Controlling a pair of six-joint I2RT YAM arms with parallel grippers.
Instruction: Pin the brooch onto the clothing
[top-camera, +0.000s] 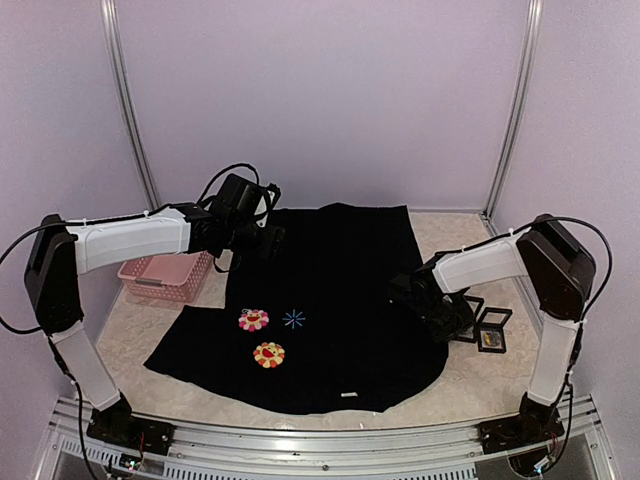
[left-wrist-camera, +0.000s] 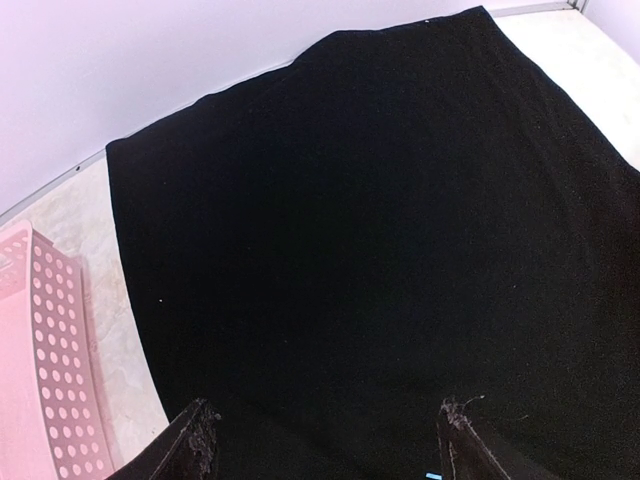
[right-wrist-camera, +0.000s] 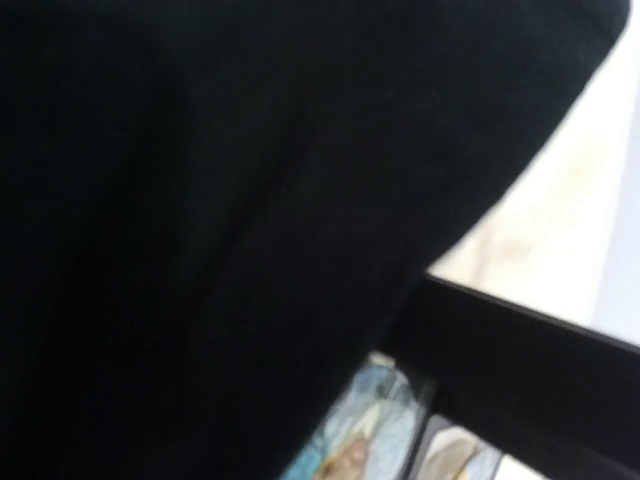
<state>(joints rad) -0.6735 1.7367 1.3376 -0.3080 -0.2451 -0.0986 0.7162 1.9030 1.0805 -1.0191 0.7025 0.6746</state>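
Beige table (top-camera: 125, 320) between lilac walls, with bare strips at 3 and 9 o'clock of the one black shirt (top-camera: 340, 270). The shirt carries one pink flower (top-camera: 253, 319) and one orange flower (top-camera: 268, 354); one basket (top-camera: 165, 275) stands at 9 o'clock. The brooch (right-wrist-camera: 350, 450), a blurred pale blue with a brownish centre, shows at 6 o'clock of the right wrist view, just beside the shirt's edge. The left gripper (left-wrist-camera: 325, 445) is spread wide. The right gripper (top-camera: 410, 292) has a gap that cannot be told.

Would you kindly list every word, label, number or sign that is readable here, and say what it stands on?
No text can be read in any view.
The white label on the hem of the black T-shirt: too small to read.
The pink flower patch and the orange flower patch: smiling faces only, no words.
The pale blue print in the right wrist view: blurred.
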